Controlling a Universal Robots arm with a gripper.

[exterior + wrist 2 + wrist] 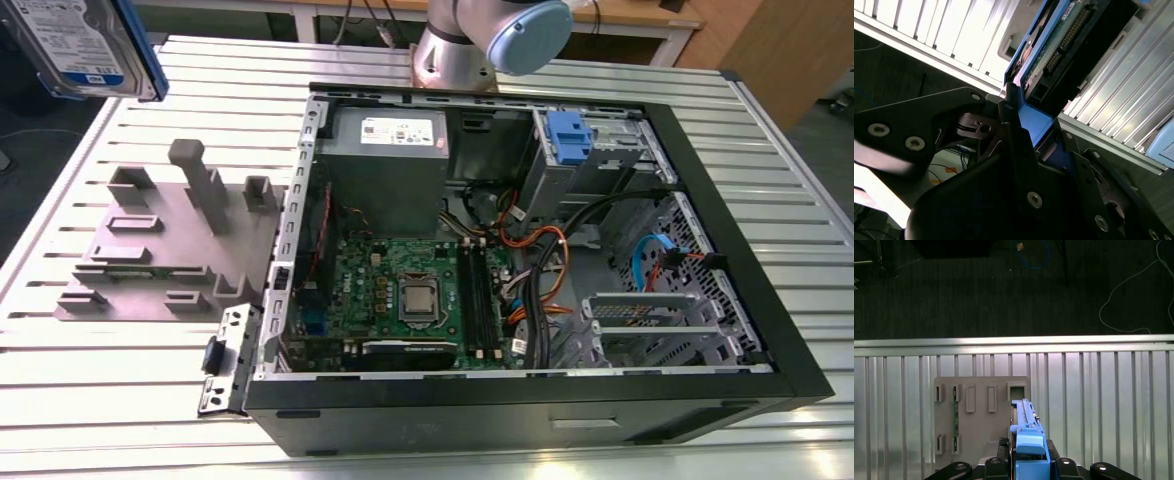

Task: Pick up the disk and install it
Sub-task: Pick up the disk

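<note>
Slatted table beneath — disk in hand, long axis straight down.

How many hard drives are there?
1: the flat silver hard drive in a blue bracket, in the black gripper at the exterior view's upper left. Others may hide inside the black computer case.
</note>
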